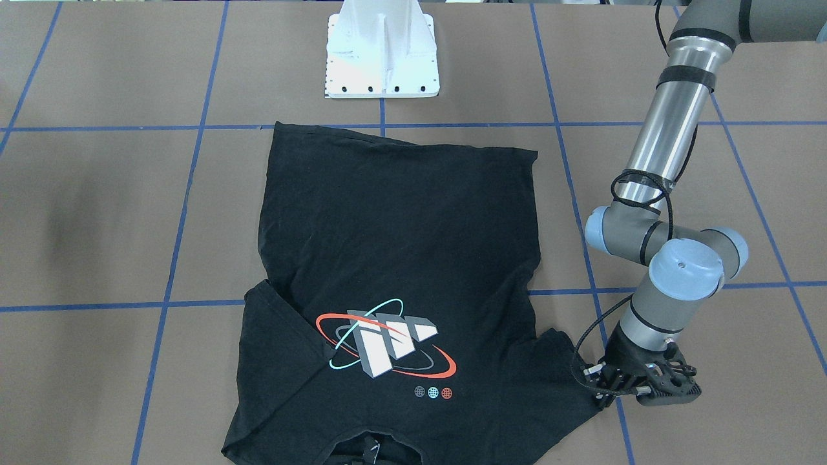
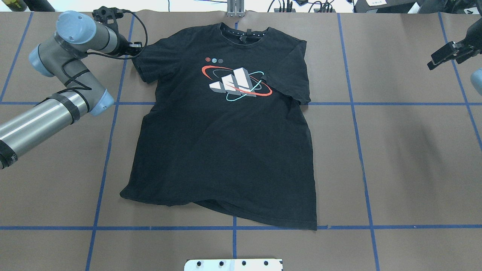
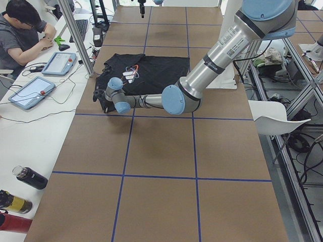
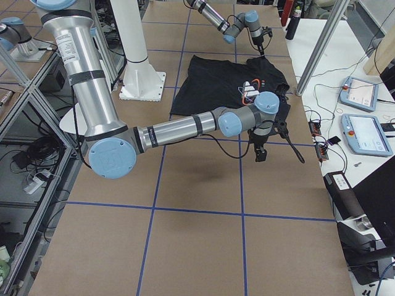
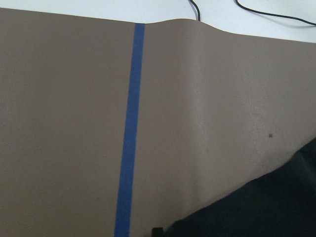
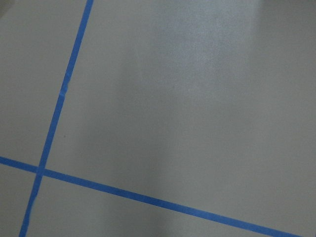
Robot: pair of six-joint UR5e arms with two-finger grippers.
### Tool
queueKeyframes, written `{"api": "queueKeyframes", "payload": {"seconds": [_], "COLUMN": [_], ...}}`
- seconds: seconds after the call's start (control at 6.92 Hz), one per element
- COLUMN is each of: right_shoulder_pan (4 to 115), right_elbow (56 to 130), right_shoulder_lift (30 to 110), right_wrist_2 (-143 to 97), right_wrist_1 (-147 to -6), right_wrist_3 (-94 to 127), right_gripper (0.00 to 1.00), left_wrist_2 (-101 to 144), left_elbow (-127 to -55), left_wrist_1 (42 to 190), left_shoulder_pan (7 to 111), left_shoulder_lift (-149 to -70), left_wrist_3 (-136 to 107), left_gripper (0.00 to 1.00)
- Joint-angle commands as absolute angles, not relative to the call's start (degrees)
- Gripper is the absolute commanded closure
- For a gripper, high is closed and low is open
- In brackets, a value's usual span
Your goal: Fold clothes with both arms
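Grey-metal left arm comes in on the overhead view's left, and its left gripper sits low at the hem of the T-shirt's near sleeve. The fingers touch or nearly touch the cloth. I cannot tell whether they are clamped on it or released.

In the middle of the brown desk lies the black T-shirt, spread almost flat. Its print faces up, its collar points away from the robot and its bottom hem is towards the white pedestal base. The far sleeve lies slightly in over the chest and touches the print's edge.

At the right edge the right gripper hangs above bare desk, well apart from the shirt. Its fingers are wide open.

Folding looks barely begun. No proper fold is made, and both side folds and the lengthwise fold seem left to do.

By count there are one T-shirt, two arms, two grippers and one pedestal base.
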State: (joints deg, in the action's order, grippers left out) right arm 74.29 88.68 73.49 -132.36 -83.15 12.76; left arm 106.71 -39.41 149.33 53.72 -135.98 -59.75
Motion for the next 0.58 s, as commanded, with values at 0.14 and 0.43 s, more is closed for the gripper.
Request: {"api": "queueKeyframes", "payload": {"seconds": [0.14, 0.43], "right_shoulder_pan": [74.18, 74.18], "right_elbow": [88.68, 88.68], "right_shoulder_lift": [73.39, 73.21], "right_wrist_2": [-132.36, -132.36], "right_wrist_1": [-83.06, -83.06], "right_wrist_3": [12.83, 12.92], "right_gripper": [0.0, 0.0], "left_wrist_2": [106.79, 107.05], "left_elbow": [-40.16, -44.71], "left_wrist_1": [149.24, 146.45], "left_shoulder_pan": [53.88, 54.05], "left_shoulder_lift": [-135.88, -135.62], "left_wrist_3": [-59.68, -59.94], "left_gripper": [1.0, 1.0]}}
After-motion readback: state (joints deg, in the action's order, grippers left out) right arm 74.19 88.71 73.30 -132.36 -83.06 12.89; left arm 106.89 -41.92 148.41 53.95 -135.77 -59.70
